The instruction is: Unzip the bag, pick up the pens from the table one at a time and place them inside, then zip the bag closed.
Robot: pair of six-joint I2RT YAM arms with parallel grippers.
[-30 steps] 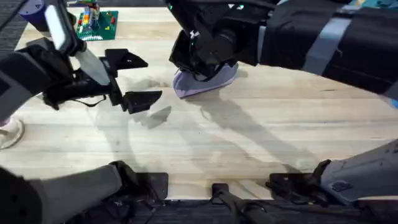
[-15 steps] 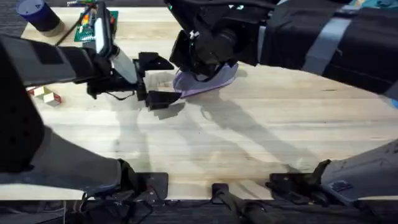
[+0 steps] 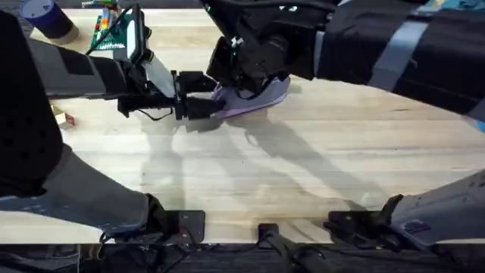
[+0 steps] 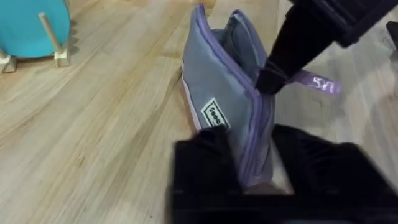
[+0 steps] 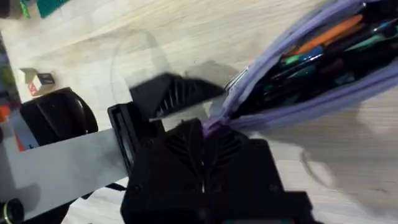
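2 grippers now at bag (image 3: 254, 98); left gripper (image 3: 198, 94) arrived.

bag (image 3: 254, 98): on the table (image 3: 303, 167), far middle, standing on its edge
left gripper (image 3: 198, 94): at the bag's left end, one finger on each side
right gripper (image 5: 208, 130): over the bag, closed on its zipper pull
pens (image 5: 323, 46): inside the bag

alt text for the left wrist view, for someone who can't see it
A lavender pencil pouch stands on edge on a pale wood table, its near end between the left hand's two black fingers. The right hand pinches the pouch's purple zipper pull at the top. A teal object on wooden pegs sits behind.
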